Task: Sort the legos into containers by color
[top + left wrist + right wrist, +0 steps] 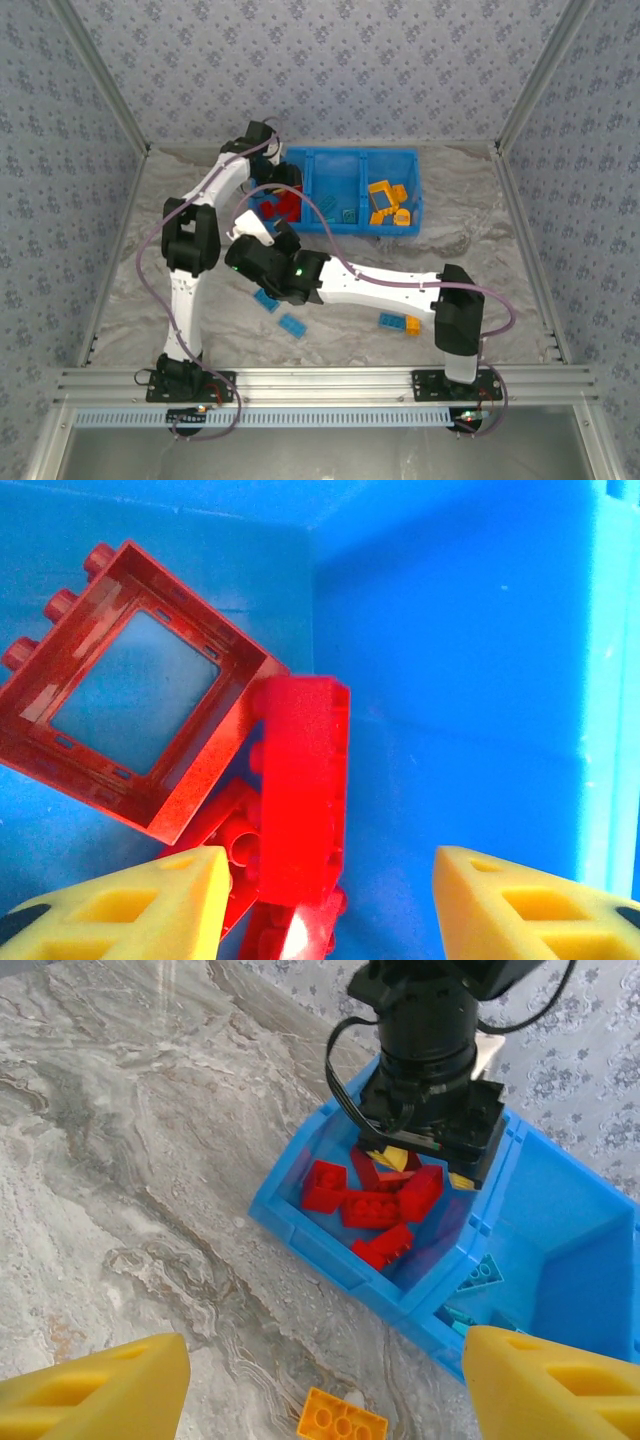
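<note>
The blue bin (360,152) stands at the back of the table. Red legos (284,208) lie in its left compartment, teal ones (340,213) in the middle, orange ones (388,203) on the right. My left gripper (330,900) hangs open and empty inside the left compartment, over a red frame (140,690) and a red brick (300,790). My right gripper (325,1390) is open above the table in front of the bin, with an orange brick (342,1420) lying below between its fingers. It looks toward the left gripper (425,1060) and the red legos (370,1205).
Loose on the table near the right arm are two blue bricks (266,300) (292,325), and a blue brick (390,320) beside an orange one (412,325). The right forearm (370,285) crosses the table's middle. Patterned walls close in the workspace.
</note>
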